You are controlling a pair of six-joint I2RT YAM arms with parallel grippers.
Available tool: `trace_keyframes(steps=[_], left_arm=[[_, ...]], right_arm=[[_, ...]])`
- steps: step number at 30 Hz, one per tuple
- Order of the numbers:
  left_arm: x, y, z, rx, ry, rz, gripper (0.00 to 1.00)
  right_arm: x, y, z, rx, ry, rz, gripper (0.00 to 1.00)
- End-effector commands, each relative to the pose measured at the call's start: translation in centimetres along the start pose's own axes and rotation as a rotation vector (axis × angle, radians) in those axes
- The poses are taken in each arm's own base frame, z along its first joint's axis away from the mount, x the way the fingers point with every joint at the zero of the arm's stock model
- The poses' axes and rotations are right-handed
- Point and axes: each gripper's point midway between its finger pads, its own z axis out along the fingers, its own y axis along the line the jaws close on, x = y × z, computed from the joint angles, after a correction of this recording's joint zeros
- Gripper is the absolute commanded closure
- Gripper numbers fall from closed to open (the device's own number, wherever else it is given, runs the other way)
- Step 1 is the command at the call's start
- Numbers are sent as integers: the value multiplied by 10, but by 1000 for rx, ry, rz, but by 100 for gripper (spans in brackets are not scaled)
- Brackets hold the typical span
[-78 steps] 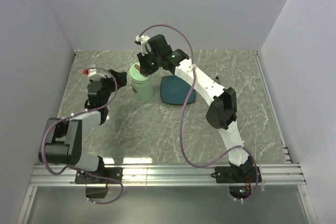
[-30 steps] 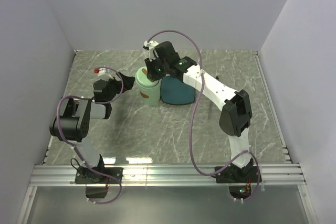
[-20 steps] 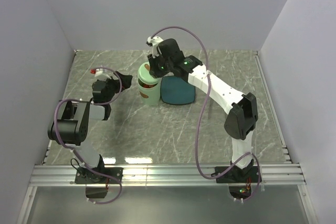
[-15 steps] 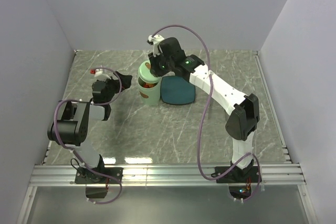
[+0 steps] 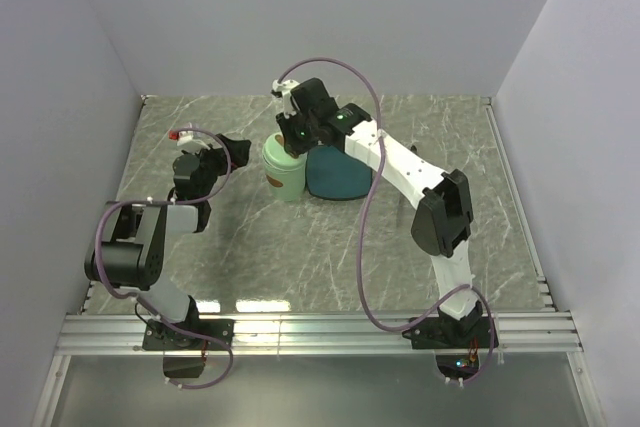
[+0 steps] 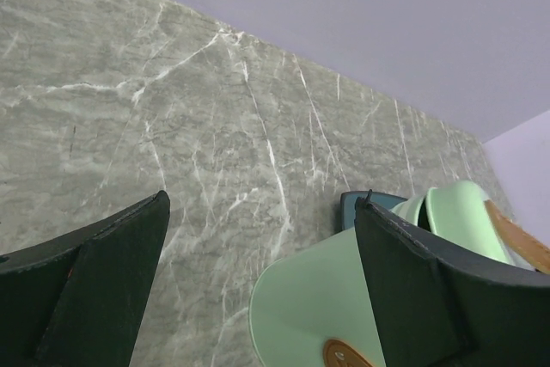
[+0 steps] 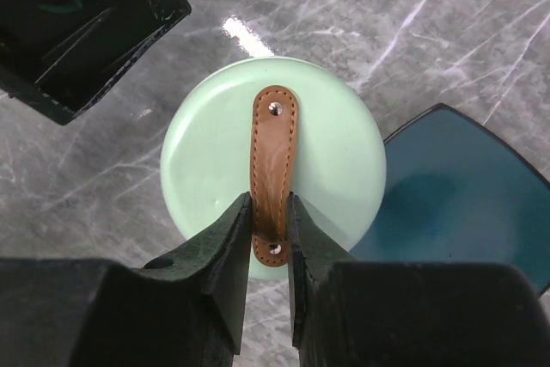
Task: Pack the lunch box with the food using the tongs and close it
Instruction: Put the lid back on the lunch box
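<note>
While the right hand (image 7: 268,229) pinches the brown strap handle (image 7: 274,156) between nearly shut fingers (image 7: 225,247), the round green lid (image 7: 273,154) sits flat under it, the strap running 12-to-6 in the right wrist view. Grip is at the 6 o'clock end of the strap, fingers on either side of it.

Top view: lunch box (image 5: 284,169) stands upright on the counter (image 5: 330,237), around mid-rear, with the right hand directly over its top (cup rim hidden by the lid and hand, so can't tell if the lid is fully seated). Dark teal plate (image 5: 336,175) lies just beside the cup at its 3 o'clock, touching or nearly so.

Left hand (image 5: 222,148) is spread wide, gripping nothing, parked at the cup's 9 o'clock, near but apart. Left wrist view: its two dark fingers (image 6: 94,285) frame bare marble on the left and the mint cup wall (image 6: 314,307) at lower right, with a small brown round badge (image 6: 347,355) on the cup. Lid edge and strap show at far right of that view, plate corner behind them.

Food: not visible in any view. Tongs: on the counter right of the plate, partly hidden under the right arm.
</note>
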Motion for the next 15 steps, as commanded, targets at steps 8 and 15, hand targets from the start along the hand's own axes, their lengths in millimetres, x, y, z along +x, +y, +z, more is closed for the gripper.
trace_keyframes(steps=[8,15], left_arm=[[-13,-23,-7,47,-39,44,4],[-19,-34,-12,49,-62,59,4]], right_arm=[[-18,10,6,-37,-29,-24,82],[-21,13,8,-34,-20,-35,82]])
